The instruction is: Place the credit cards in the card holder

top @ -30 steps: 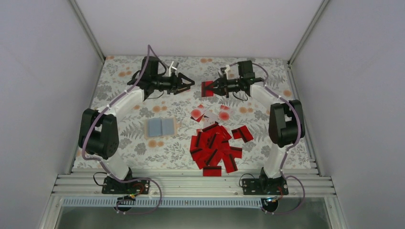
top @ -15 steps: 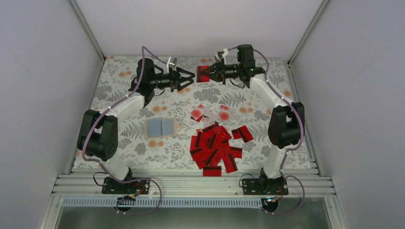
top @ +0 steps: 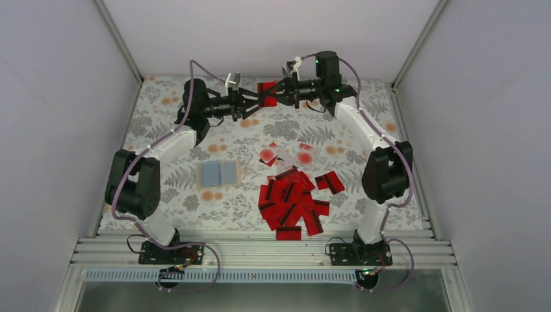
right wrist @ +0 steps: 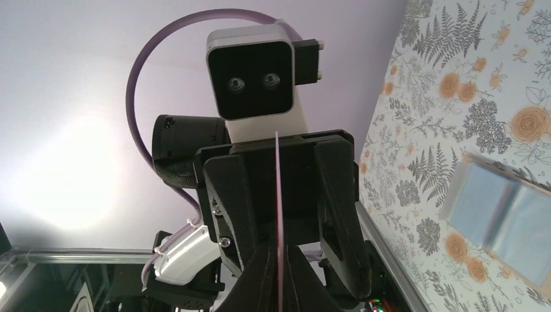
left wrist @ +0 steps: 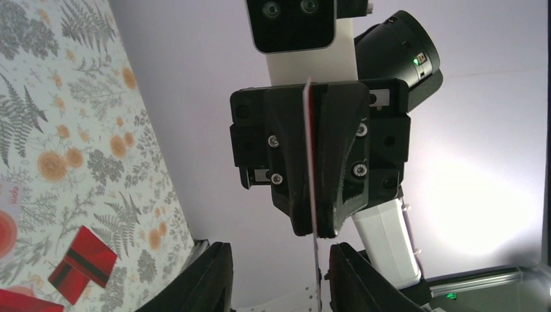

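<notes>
Handover over the far end of the flower-clothed counter [top: 195, 208]: my two arms reach in from either side and now meet in mid-air. My right hand [top: 281, 93] is clamped on a single red card [top: 266, 91], held on edge and offered toward the left. My left hand [top: 250, 102] is around the card's free end. Its fingers have narrowed but stand apart, one on each side, with a gap showing on both faces. I judge the pass begun but not completed. The card holder [top: 219, 173] lies open and flat on the near left, well apart from the meeting. The pile of cards [top: 292, 198] sits to its right. If the left hand takes the card, the holder is on its side of the counter.
</notes>
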Robot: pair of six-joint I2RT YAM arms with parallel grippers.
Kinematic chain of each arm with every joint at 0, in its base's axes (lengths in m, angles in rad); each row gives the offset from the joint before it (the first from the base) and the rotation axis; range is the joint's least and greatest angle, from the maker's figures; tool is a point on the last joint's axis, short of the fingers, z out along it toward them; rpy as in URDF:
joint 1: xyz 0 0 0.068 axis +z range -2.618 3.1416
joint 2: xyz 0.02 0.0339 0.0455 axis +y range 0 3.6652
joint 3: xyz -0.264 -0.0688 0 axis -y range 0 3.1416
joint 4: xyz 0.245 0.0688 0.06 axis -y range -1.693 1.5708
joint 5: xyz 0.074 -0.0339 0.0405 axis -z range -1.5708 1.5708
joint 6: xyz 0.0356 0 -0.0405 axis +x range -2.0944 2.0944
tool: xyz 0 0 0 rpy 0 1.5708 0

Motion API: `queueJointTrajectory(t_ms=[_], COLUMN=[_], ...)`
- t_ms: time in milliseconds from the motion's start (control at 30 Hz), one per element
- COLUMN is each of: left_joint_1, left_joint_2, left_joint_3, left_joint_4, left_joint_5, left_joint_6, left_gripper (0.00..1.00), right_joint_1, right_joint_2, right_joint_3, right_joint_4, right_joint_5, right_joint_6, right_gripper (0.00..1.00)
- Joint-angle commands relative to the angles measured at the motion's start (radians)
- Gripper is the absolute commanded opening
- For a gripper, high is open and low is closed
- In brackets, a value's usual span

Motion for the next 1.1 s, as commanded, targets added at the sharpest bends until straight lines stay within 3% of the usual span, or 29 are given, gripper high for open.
queueJointTrajectory(t_ms=[0,167,300,433,500,567,633,667,833,967,1067], left_joint_1=[0.004,0.003,0.004,0.004,0.009,0.018,0.033,0.042,0.116,0.205,0.263], left_joint_2=[-0.027,-0.027,-0.037,-0.055,-0.070,-0.103,-0.142,-0.160,-0.295,-0.369,-0.428], left_joint_3=[0.021,0.027,0.028,0.030,0.022,0.006,-0.008,-0.011,-0.083,-0.127,-0.199], left_joint_4=[0.022,0.004,-0.037,-0.112,-0.154,-0.241,-0.373,-0.467,-0.797,-1.098,-1.202], left_joint_5=[0.005,0.005,-0.007,-0.022,-0.031,-0.038,-0.038,-0.039,-0.047,-0.092,-0.128], left_joint_6=[-0.001,0.008,0.036,0.086,0.114,0.171,0.266,0.330,0.579,0.808,0.873], left_gripper=[0.36,0.23,0.03,0.02,0.02,0.02,0.02,0.02,0.03,0.02,0.02], right_joint_1=[0.019,0.025,0.027,0.029,0.029,0.028,0.026,0.026,0.025,0.030,0.047], right_joint_2=[-0.009,-0.006,-0.005,-0.002,0.011,0.038,0.061,0.067,0.070,0.072,0.075], right_joint_3=[0.041,0.045,0.045,0.051,0.080,0.140,0.190,0.192,0.129,0.094,0.069], right_joint_4=[-0.008,-0.022,-0.022,-0.031,-0.092,-0.216,-0.331,-0.361,-0.408,-0.455,-0.512], right_joint_5=[-0.030,-0.028,-0.025,-0.027,-0.025,-0.001,0.037,0.047,0.066,0.100,0.130], right_joint_6=[-0.008,-0.022,-0.027,-0.032,-0.066,-0.173,-0.267,-0.296,-0.393,-0.479,-0.554], right_gripper=[0.04,0.04,0.04,0.04,0.15,0.37,0.54,0.58,0.67,0.68,0.67])
